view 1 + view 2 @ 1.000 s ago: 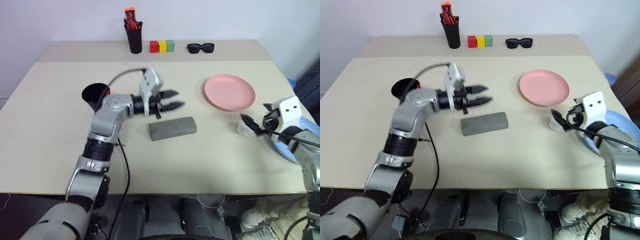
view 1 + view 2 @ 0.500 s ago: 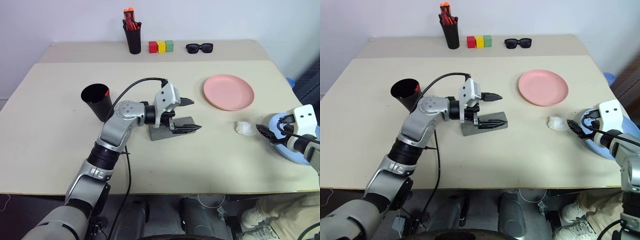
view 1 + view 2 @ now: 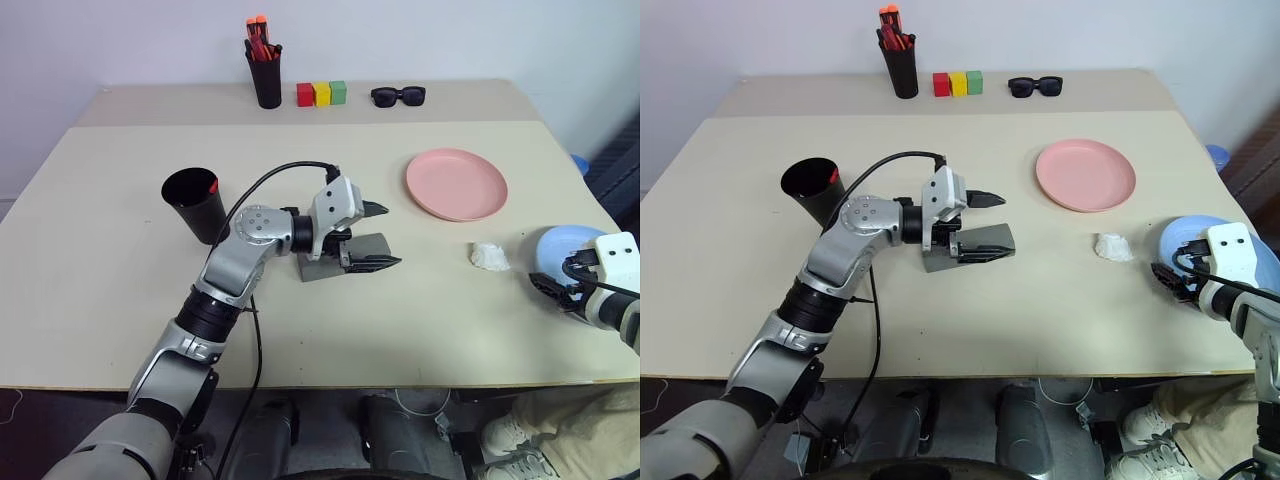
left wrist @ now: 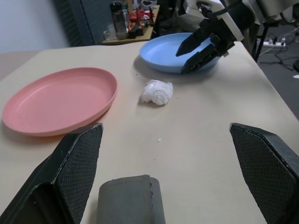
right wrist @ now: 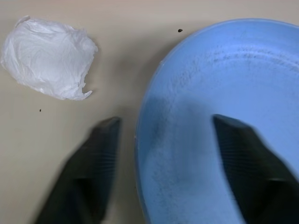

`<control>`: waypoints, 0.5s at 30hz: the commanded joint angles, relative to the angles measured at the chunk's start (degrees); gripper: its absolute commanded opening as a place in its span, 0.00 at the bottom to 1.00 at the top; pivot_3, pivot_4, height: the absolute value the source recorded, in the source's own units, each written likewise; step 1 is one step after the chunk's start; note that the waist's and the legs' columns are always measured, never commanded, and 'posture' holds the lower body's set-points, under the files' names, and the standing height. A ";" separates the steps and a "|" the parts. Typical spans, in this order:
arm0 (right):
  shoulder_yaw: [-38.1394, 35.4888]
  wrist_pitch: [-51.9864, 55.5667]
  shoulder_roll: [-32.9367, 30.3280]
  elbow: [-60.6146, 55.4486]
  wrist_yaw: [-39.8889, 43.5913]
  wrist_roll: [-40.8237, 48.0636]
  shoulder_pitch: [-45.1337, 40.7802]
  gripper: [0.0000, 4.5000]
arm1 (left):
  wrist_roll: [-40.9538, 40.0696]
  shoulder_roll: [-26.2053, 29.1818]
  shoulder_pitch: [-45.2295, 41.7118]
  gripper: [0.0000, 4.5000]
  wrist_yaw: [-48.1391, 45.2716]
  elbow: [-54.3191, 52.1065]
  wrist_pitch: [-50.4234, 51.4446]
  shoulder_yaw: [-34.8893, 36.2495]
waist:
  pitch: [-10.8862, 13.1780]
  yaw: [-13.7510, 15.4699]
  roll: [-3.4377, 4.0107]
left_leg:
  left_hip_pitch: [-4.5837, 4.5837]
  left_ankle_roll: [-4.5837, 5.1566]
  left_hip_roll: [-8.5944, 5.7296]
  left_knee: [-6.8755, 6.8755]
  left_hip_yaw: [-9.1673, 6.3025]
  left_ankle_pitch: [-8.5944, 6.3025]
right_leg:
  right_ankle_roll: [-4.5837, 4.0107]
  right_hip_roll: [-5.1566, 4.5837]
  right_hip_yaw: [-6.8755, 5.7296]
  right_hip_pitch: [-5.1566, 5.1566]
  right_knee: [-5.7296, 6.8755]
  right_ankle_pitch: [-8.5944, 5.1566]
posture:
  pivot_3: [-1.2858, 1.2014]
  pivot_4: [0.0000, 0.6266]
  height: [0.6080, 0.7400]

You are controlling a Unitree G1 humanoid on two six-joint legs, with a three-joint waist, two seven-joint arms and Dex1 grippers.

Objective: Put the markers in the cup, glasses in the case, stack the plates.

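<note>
We note the bench (image 3: pixel 120 260) top as smooth, matt, pale beige board. The case (image 3: pixel 345 256) has a grey, felt-like, slightly fuzzy cloth skin with a stitched edge. The pink plate (image 3: pixel 458 184) and the blue plate (image 5: pixel 224 112) both look matt and plastic-like; the blue one shows faint dark speckling. The white wad (image 5: pixel 46 56) looks like crinkled thin tissue or film. The left gripper's fingers (image 4: pixel 70 177) carry black pads with a fine cross-hatched rough texture. The cup (image 3: pixel 193 203) is matt black.
</note>
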 commanded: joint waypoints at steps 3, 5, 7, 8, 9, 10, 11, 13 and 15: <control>1.23 -1.33 -1.00 -1.66 -0.26 -1.18 -0.87 0.03 | 0.19 0.17 -0.40 1.00 0.47 -0.82 -1.24 0.18 | 0.00 -0.03 0.00 | 0.00 0.00 0.00 0.00 0.00 0.00 | 0.00 0.00 0.00 0.00 0.00 0.00 | 0.52 0.24 1.00; 1.99 -2.07 -1.02 -1.66 -0.41 -1.83 -1.00 0.01 | 0.16 0.18 -0.26 1.00 0.67 -1.00 -1.11 0.19 | 0.00 -0.07 0.00 | 0.00 0.00 0.00 0.00 0.00 0.00 | 0.00 0.00 0.00 0.00 -0.01 0.00 | 0.52 0.24 1.00; 2.45 -2.70 -0.87 -1.58 -0.74 -2.41 -1.31 0.01 | 0.15 0.22 -0.10 1.00 0.86 -1.21 -0.99 0.18 | 0.00 -0.04 0.00 | 0.00 0.00 0.00 0.00 0.00 0.00 | 0.00 0.00 0.00 0.00 -0.01 0.00 | 0.52 0.24 1.00; 2.73 -3.08 -0.76 -1.53 -1.02 -2.68 -1.91 0.01 | 0.22 0.27 0.00 1.00 0.97 -1.22 -1.03 0.17 | 0.00 -0.02 0.00 | 0.00 0.00 0.01 0.00 0.00 0.00 | 0.00 0.00 0.00 0.00 -0.01 0.00 | 0.52 0.24 1.00; 2.92 -3.34 -0.70 -1.48 -1.20 -2.85 -2.34 0.01 | 0.27 0.32 0.06 1.00 1.05 -1.21 -1.08 0.14 | 0.00 -0.03 0.00 | 0.00 0.00 0.01 0.00 0.00 0.00 | 0.00 0.00 0.00 0.00 -0.01 0.00 | 0.52 0.24 1.00; 3.02 -3.68 -0.63 -1.40 -1.37 -3.01 -2.76 0.01 | 0.34 0.39 0.11 1.00 1.15 -1.18 -1.18 0.10 | 0.00 -0.05 0.00 | 0.00 0.00 0.00 0.00 0.00 0.00 | 0.00 0.00 0.00 0.00 -0.01 0.00 | 0.52 0.24 1.00; 3.12 -4.24 -0.61 -1.24 -1.61 -3.32 -3.08 0.01 | 0.35 0.41 0.15 1.00 1.25 -1.15 -1.25 0.07 | 0.00 -0.04 0.00 | 0.00 0.00 0.00 0.00 0.00 0.00 | 0.00 0.00 0.00 0.00 -0.01 0.00 | 0.52 0.24 1.00; 4.00 -9.67 -0.89 -0.30 -2.02 -5.24 -4.77 0.01 | 0.38 0.42 0.26 1.00 1.59 -1.14 -1.34 0.06 | 0.00 -0.08 0.00 | 0.00 0.00 0.00 0.00 0.00 0.00 | 0.00 0.00 0.00 0.00 -0.01 0.00 | 0.52 0.24 1.00; 5.05 -14.13 -1.10 0.67 -2.40 -6.85 -6.90 0.01 | 0.44 0.46 0.32 1.00 1.84 -0.95 -1.53 0.09 | 0.00 -0.21 0.01 | 0.00 0.00 0.00 0.00 0.02 0.00 | 0.00 0.00 0.01 0.00 -0.02 0.00 | 0.52 0.24 1.00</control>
